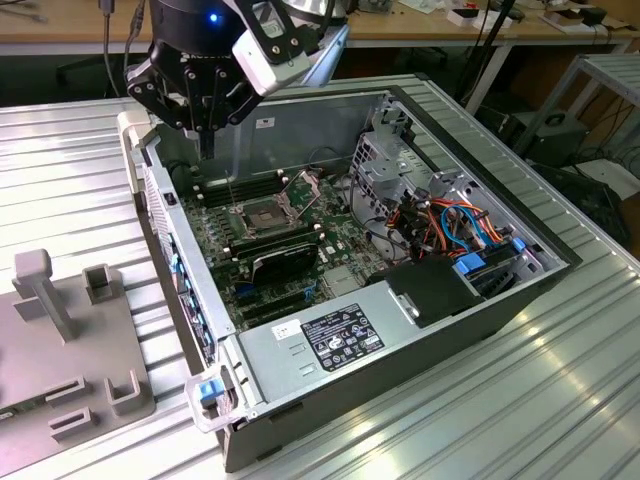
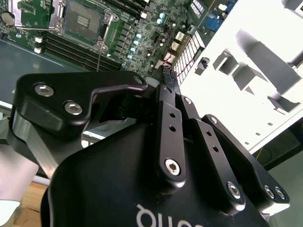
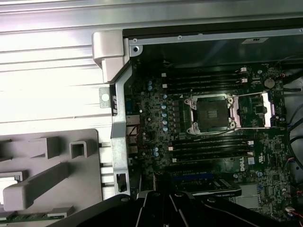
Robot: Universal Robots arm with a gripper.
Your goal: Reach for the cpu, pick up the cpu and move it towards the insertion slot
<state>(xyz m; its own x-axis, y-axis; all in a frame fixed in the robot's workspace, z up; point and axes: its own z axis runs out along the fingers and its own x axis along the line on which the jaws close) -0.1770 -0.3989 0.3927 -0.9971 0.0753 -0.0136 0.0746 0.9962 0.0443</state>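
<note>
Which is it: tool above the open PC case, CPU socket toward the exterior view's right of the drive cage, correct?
Not quite. The CPU socket sits toward the exterior view's left of the drive cage. The tool is above the open PC case.

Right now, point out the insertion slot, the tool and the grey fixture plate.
insertion slot [image 3: 211, 115]: first wrist view, on its dark centre.
tool [image 1: 205, 122]: exterior view, at its lower end.
grey fixture plate [image 1: 95, 345]: exterior view, on a bare flat part.
</note>
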